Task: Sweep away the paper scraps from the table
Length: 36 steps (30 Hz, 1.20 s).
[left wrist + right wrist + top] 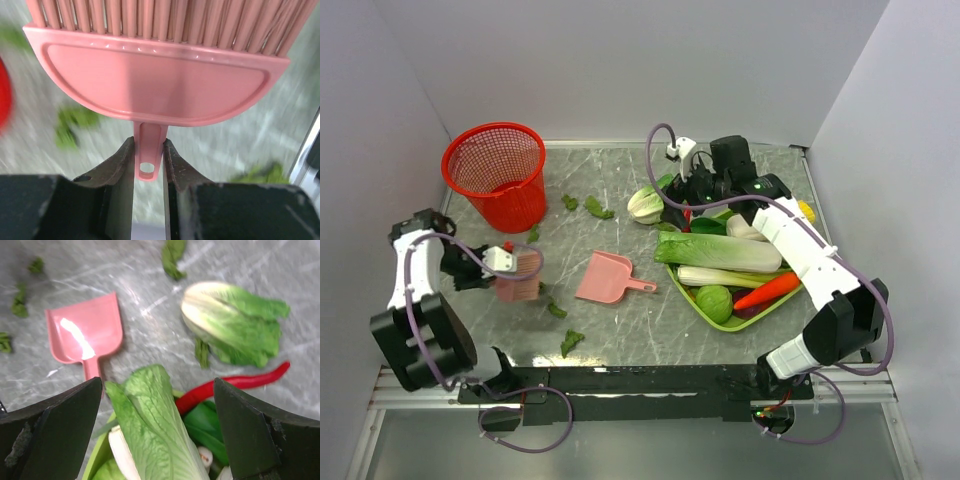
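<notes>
Left gripper: narrow, clamped on handle of pink brush.
Right gripper: jaws wide, holding nothing, above tray.
Paper scraps: scattered on table, at 11 and 7 o'clock of dustpan.

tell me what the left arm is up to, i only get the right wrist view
Observer: The left gripper is shut on a pink brush, its fingers pinching the small handle tab from both sides.
Operator: where is that brush compared to the dustpan i can see
Observer: In the top view it sits to the left of the dustpan, apart from it, bristles pointing toward the dustpan.
Operator: any bin around
Observer: Yes, a red mesh basket stands upright in the far left corner.
</notes>
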### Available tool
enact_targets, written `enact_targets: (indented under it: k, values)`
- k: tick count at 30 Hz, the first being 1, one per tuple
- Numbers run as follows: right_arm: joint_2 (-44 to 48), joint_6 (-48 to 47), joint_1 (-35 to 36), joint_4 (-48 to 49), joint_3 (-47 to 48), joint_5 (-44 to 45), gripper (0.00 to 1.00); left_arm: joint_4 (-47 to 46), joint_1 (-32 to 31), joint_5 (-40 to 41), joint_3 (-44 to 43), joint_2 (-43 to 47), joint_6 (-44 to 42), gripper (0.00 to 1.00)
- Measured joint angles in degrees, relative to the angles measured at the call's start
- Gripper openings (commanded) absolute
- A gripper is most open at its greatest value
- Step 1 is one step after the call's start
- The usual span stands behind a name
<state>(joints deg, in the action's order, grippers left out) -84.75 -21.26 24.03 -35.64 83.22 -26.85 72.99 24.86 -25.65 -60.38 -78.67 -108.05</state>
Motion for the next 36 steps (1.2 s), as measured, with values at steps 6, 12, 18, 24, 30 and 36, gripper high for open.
enact_targets:
  k: [6, 12, 18, 24, 30, 36]
  values:
    - [0.8, -1.5, 0.0, 3.8, 0.0, -7.9, 0.97, -0.6, -13.4, -11.5, -1.1, 2.7, 16.0, 0.01]
    - [1.8, -5.3, 0.6, 6.6, -0.1, -12.6, 0.91, -11.8, -24.6, -20.2, -6.6, 1.5, 40.0, 0.01]
    - [4.2, -29.4, 3.0, 4.7, 0.0, -16.0, 0.89, -18.3, -34.9, -23.3, -14.0, -3.1, 55.0, 0.01]
    - [7.4, -55.7, 4.4, 2.2, -3.7, -17.2, 0.89, -14.4, -39.8, -23.3, -21.3, -11.6, 56.8, 0.01]
    - [9.1, -70.3, 9.0, 2.6, -11.2, -15.8, 0.89, -8.9, -40.2, -22.9, -25.0, -15.0, 56.5, 0.01]
    - [7.9, -74.4, 13.3, 4.0, -11.3, -13.6, 0.88, -4.5, -41.2, -22.4, -28.4, -17.5, 54.8, 0.01]
